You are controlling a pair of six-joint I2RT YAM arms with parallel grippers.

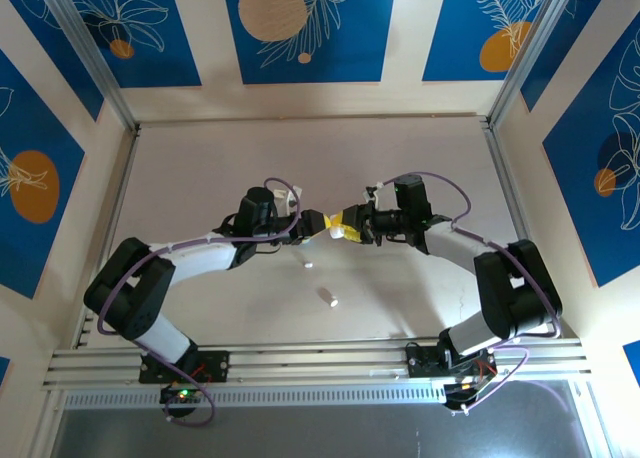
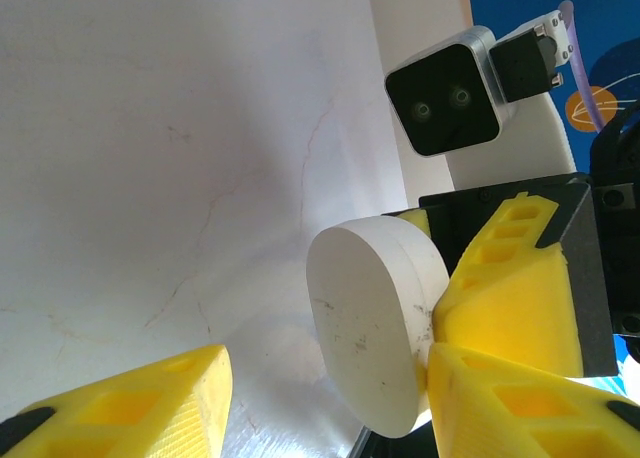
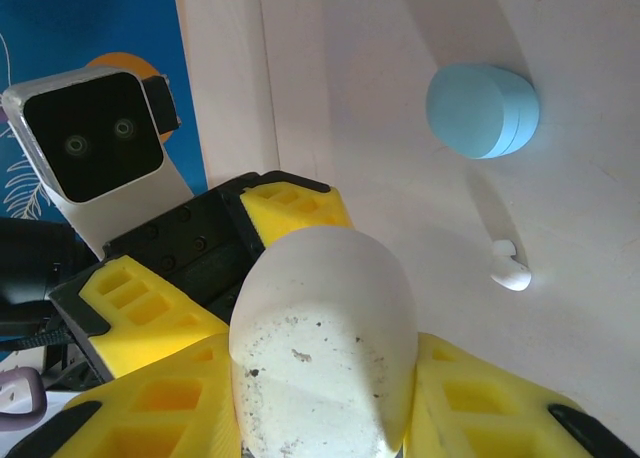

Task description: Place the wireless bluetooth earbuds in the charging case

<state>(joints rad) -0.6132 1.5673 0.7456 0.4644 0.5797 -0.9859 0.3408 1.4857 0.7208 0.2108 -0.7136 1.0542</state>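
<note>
White charging case (image 3: 320, 318) sits clamped, apparently closed, in the right end effector (image 1: 352, 228) — left end effector (image 2: 325, 398) gapes beside it — two white earbuds (image 3: 510, 266) loose on the bench (image 3: 590, 308), insertion seemingly not begun.

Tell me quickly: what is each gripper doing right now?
Left gripper: open, gripping nothing.
Right gripper: closed on the white case.

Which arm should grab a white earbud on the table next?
Left. The right gripper is clamped on the white case. The left gripper is open and holds nothing, and a white earbud lies just on its side.
</note>
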